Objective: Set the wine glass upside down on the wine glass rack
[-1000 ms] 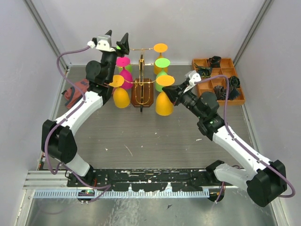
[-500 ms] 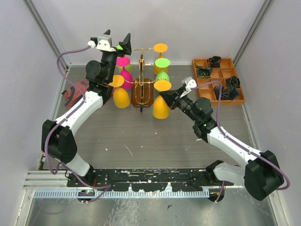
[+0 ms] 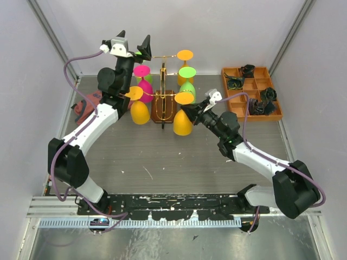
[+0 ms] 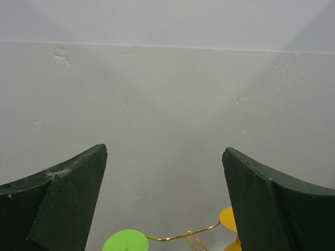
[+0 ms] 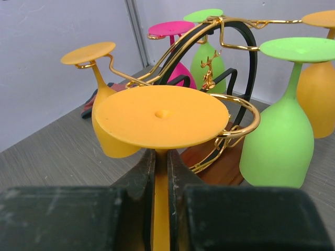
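Overhead and wrist views toward rack [image 3: 164,104]

A grey wood-grain tabletop [image 3: 162,162] is enclosed by a plain pale left wall panel [image 3: 21,108], a scuffed white back wall panel [image 3: 217,27] and a pale right wall panel [image 3: 325,81]. Slanting silver metal corner posts [image 3: 52,35] join them. A ribbed aluminium rail [image 3: 54,205] edges the near side. The light is soft and even.
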Available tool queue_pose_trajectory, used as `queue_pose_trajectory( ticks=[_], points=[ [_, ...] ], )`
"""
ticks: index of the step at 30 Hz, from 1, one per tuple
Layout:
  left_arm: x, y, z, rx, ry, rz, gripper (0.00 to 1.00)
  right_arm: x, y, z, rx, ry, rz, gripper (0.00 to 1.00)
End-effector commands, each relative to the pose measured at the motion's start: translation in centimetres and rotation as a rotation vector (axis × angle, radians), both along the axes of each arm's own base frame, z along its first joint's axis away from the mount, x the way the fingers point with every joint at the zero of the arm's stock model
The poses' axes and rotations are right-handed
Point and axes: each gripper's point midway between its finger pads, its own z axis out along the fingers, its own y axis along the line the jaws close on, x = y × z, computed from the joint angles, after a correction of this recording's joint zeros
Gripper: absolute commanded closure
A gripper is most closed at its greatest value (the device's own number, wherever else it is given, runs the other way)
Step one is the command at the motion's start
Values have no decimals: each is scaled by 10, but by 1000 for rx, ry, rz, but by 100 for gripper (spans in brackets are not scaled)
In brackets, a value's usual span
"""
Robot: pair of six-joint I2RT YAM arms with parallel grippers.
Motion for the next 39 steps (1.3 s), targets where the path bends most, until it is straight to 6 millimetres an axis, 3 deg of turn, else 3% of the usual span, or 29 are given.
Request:
queue_pose_trajectory(
  ticks=[1, 27, 39],
  points=[
    [0, 4, 13, 4, -30, 18, 2, 1, 2, 25, 55, -96, 4, 100],
    [11, 4, 12, 61, -41, 74, 2, 43, 7, 16, 69, -135, -94, 99],
    [14, 5, 7, 75, -37, 84, 2, 63, -21, 9, 38, -149, -291, 99]
  ],
)
